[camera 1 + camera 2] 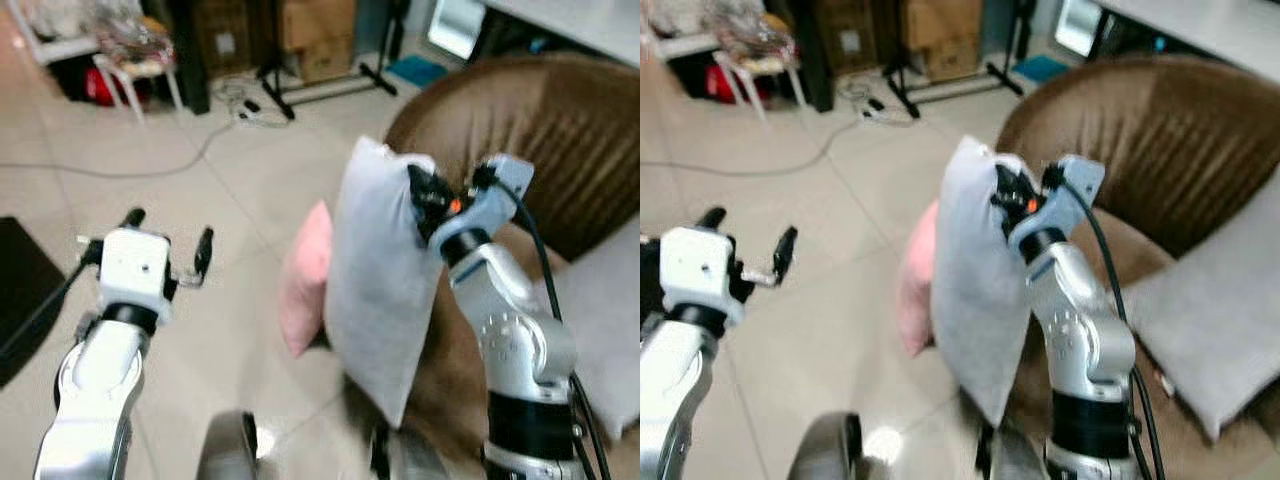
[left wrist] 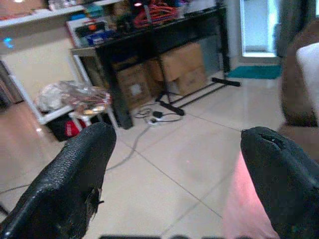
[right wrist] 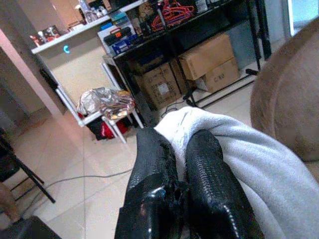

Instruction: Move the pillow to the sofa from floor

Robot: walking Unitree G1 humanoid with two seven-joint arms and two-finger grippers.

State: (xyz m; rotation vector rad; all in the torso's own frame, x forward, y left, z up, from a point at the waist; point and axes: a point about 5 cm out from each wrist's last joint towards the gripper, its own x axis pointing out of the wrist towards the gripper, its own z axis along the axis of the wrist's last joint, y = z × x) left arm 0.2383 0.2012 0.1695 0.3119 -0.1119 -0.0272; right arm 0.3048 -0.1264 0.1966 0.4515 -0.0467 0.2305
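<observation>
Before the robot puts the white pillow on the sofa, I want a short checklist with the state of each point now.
1. Right gripper shut on the white pillow: ok, fingers pinch its top corner.
2. Pillow off the floor: ok, it hangs beside the sofa.
3. Free place on the sofa seat: cannot tell, a grey cushion already lies on part of it.
4. Left gripper out of the way: ok, open and holding nothing, above the floor tiles.
5. Pink pillow: not ok, it is on the floor against the sofa.
</observation>
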